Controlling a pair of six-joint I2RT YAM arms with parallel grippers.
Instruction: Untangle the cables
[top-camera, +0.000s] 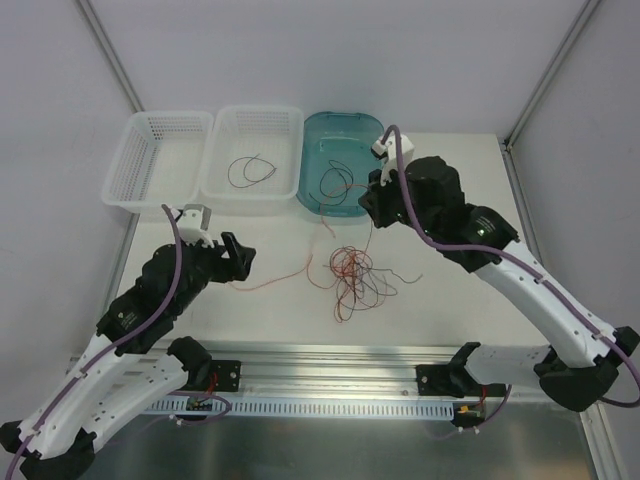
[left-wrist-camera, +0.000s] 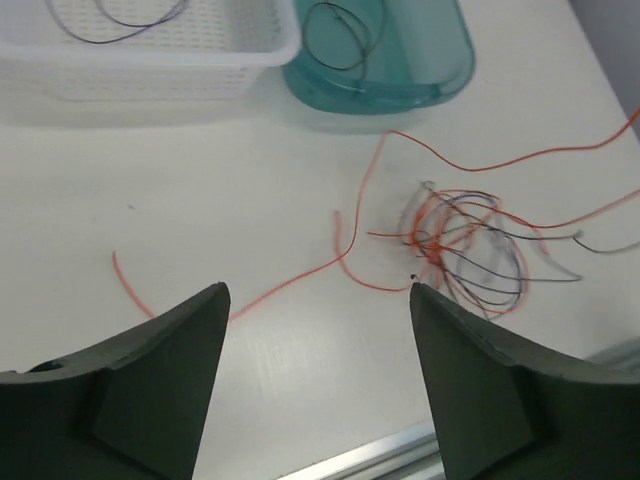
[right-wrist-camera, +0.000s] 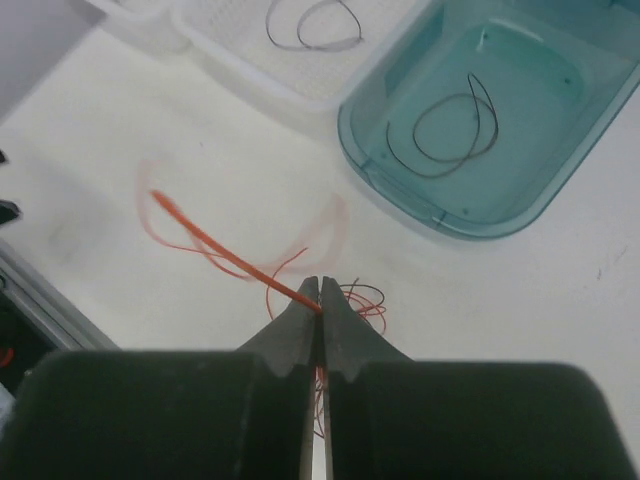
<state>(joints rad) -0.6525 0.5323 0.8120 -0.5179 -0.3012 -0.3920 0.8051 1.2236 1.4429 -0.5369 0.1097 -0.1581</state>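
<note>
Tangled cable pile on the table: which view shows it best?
Left wrist. The tangle sits close and unobstructed, red and black strands separable. Top external shows it whole but small. Right wrist shows only a few loops, the rest hidden behind the right end effector, shut on a red cable.

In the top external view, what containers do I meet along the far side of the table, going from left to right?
white basket → second white basket → teal tub
</note>
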